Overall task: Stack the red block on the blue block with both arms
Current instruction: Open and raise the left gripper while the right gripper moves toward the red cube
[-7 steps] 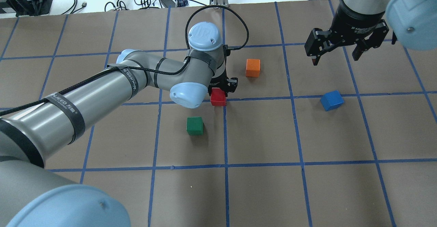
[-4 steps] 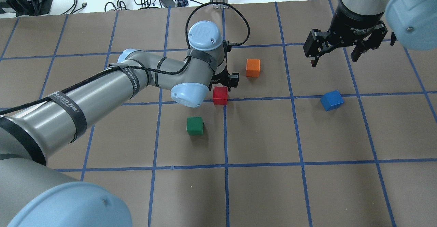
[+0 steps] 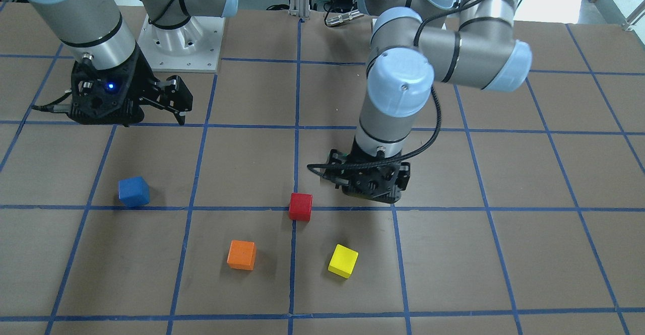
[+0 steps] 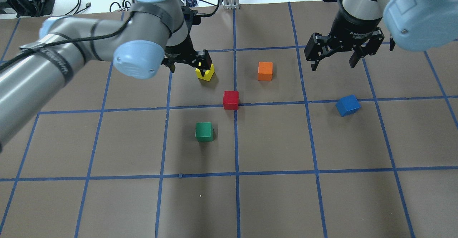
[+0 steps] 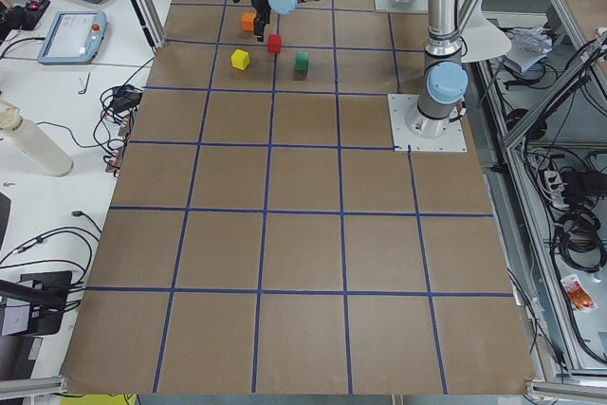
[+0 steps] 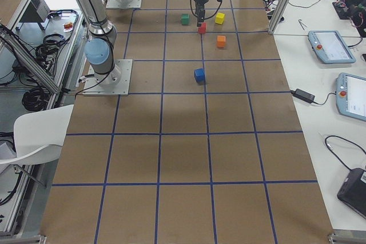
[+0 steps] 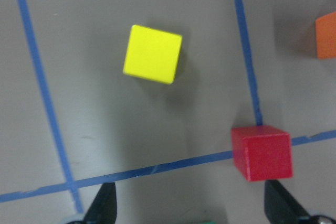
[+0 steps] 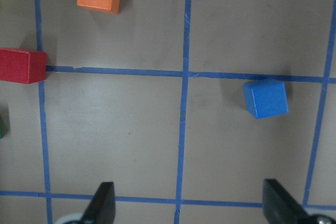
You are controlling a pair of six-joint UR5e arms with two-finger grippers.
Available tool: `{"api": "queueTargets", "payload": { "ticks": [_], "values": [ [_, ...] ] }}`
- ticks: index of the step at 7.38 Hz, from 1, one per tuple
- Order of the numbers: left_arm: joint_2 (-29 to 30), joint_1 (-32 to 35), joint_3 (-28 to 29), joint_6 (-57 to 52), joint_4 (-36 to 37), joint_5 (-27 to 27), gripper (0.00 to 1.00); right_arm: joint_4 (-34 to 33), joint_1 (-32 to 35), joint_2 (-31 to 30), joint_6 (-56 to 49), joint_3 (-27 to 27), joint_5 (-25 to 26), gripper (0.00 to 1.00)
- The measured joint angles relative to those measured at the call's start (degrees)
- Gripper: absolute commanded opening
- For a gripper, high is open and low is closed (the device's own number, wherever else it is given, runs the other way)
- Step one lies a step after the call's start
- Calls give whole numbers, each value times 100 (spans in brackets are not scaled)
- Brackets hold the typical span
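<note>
The red block (image 4: 230,100) sits on the table on a blue tape line, free of both grippers; it also shows in the front view (image 3: 301,206) and the left wrist view (image 7: 262,152). The blue block (image 4: 347,105) sits to its right, turned slightly, and shows in the right wrist view (image 8: 265,98). My left gripper (image 4: 188,64) is open and empty, raised beside the yellow block (image 4: 205,72), beyond and left of the red block. My right gripper (image 4: 332,62) is open and empty, raised beyond the blue block.
An orange block (image 4: 265,71) lies beyond the red block and a green block (image 4: 204,131) lies nearer me, left of it. The brown table (image 4: 272,202) has a blue tape grid. Cables and gear lie past its far edge.
My left gripper has lifted away from the red block and swung far-left to the yellow block. The red block stays on the table. My right gripper has shifted slightly left.
</note>
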State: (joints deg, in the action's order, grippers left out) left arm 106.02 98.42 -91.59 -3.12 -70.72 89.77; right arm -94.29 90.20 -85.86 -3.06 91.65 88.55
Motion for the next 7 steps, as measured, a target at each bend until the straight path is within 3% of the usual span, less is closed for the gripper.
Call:
{"api": "queueTargets", "payload": {
  "ticks": [2,4,7],
  "values": [
    [-909,-651,13,-780,-1248,96,100,-416,328,348,297,-29,-202,100],
    [-1681,-924,-15,-941,-1971,112,100,-1229,914,841,952,-63,-335,100],
    [-1888,-960,-44,-931,-1675,93,100,-1738,1539,1471,1891,-226,-360,100]
  ]
}}
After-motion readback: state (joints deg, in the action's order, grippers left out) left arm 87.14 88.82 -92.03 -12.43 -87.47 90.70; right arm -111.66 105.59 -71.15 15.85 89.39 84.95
